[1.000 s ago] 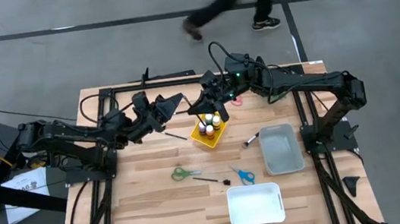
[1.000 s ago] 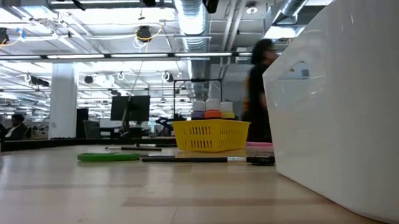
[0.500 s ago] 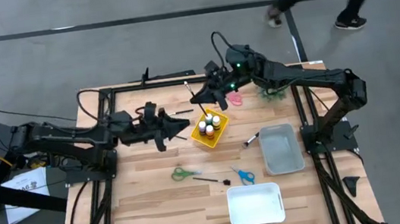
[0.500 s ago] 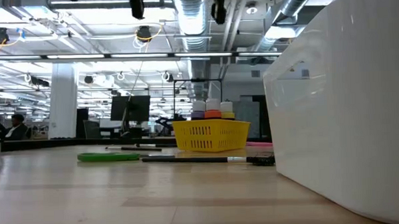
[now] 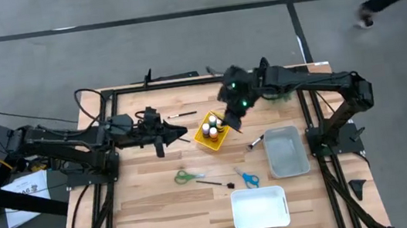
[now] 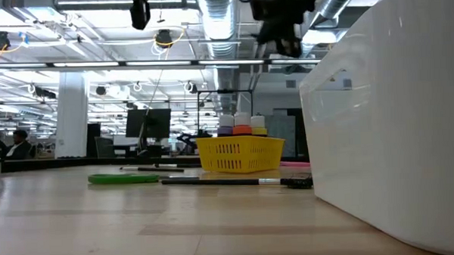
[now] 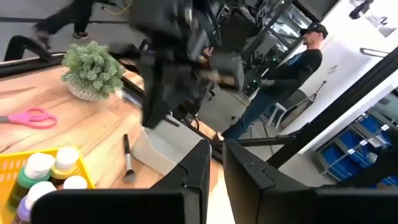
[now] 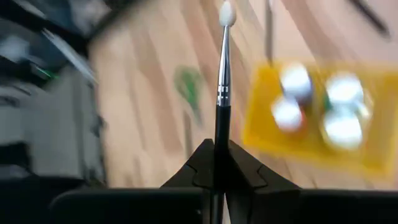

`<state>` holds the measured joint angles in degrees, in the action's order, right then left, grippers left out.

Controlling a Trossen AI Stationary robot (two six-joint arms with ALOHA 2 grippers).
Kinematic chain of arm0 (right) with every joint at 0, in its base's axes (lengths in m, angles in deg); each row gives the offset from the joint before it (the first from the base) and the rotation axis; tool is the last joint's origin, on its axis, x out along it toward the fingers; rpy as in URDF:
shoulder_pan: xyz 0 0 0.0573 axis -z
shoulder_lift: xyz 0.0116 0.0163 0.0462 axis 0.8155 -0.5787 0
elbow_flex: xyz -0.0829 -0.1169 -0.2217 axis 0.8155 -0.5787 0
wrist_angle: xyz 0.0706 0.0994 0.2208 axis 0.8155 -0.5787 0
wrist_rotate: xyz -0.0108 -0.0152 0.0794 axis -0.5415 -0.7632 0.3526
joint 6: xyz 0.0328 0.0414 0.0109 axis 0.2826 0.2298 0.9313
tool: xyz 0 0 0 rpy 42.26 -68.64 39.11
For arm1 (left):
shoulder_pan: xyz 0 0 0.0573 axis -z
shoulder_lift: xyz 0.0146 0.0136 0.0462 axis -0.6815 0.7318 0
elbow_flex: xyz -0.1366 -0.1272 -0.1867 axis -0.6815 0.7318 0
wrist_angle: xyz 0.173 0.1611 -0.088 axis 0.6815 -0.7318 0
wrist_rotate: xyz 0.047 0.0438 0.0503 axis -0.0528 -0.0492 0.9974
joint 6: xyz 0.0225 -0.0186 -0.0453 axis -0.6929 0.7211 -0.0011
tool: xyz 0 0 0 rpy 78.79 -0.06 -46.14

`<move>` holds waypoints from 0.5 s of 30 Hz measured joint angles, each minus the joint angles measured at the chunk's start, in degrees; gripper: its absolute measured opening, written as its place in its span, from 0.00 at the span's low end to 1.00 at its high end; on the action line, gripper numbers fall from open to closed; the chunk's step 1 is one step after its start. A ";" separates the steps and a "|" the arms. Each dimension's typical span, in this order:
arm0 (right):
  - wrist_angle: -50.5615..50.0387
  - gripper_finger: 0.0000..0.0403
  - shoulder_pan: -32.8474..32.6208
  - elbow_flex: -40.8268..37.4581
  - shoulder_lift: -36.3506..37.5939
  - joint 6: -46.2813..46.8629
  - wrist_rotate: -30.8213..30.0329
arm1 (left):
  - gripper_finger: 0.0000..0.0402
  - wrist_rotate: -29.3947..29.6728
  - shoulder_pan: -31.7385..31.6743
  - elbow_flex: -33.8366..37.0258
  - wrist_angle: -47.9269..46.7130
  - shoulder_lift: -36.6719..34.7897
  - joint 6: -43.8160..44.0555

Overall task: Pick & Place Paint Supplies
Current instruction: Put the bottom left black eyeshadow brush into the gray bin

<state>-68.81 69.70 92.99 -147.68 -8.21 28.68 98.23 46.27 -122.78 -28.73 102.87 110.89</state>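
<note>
- Paint bottles [image 5: 211, 128] with white caps stand together in my small yellow mesh basket [image 5: 222, 136], near the middle of the wooden slatted table [image 5: 152, 206].
- My right pincer [image 8: 216, 163] is clamped shut on a thin dark-handled brush with a pale tip [image 8: 222, 68], hovering just right of the basket.
- My left pincer [image 5: 183, 134] hangs just left of the basket, its fingers [image 7: 200, 171] a narrow slit apart, holding nothing.
- Another dark brush [image 5: 256, 142] lies right of the basket, beside the grey tray [image 5: 288, 167]; a third [image 5: 216, 183] lies nearer, between green-handled scissors [image 5: 188, 176] and blue-handled scissors [image 5: 246, 177].
- A fourth thin brush [image 5: 179, 114] lies at the far side.
- White plastic bin [image 5: 260, 208] sits at the near edge.
</note>
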 joint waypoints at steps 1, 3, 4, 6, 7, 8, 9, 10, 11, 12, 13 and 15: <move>-2.91 0.02 -0.66 -0.02 0.00 -0.45 -1.88 | 0.09 0.03 -0.19 0.00 -0.35 0.01 0.00; -5.58 0.02 -2.29 -1.22 0.00 -0.67 -4.65 | 0.10 0.06 -0.72 0.00 -0.98 0.01 -0.07; -6.14 0.02 -3.14 -2.24 0.00 -0.60 -5.24 | 0.10 0.09 -0.94 0.00 -1.08 0.01 -0.23; -6.80 0.02 -4.97 -4.56 0.41 0.36 -5.35 | 0.10 0.09 -1.48 0.00 -1.07 0.03 -0.27; -7.08 0.02 -5.93 -6.05 1.16 1.09 -5.32 | 0.10 0.13 -1.76 0.00 -1.07 0.01 -0.27; -7.14 0.03 -7.01 -7.39 1.82 1.96 -5.23 | 0.10 0.13 -2.08 0.00 -1.07 0.02 -0.29; -6.61 0.03 -8.05 -8.95 2.64 2.88 -5.13 | 0.10 0.13 -2.39 0.00 -1.09 0.03 -0.31; -6.60 0.03 -8.84 -10.90 3.60 3.87 -5.13 | 0.10 0.15 -2.55 0.00 -1.10 0.03 -0.33; -7.04 0.03 -9.53 -12.82 4.68 5.13 -5.18 | 0.10 0.23 -2.70 0.00 -1.07 0.03 -0.34; -6.49 0.03 -10.18 -14.51 5.98 6.67 -5.26 | 0.09 0.35 -2.82 0.00 -1.11 0.03 -0.39; -5.40 0.03 -10.73 -16.15 7.65 8.21 -5.41 | 0.09 0.35 -3.00 0.00 -1.26 0.03 -0.42; -4.59 0.02 -11.93 -19.74 12.19 11.11 -5.41 | 0.10 0.35 -3.08 0.00 -1.31 0.03 -0.42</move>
<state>-73.40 57.78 73.25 -135.50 2.90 23.27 98.58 43.19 -122.78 -30.04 102.89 110.47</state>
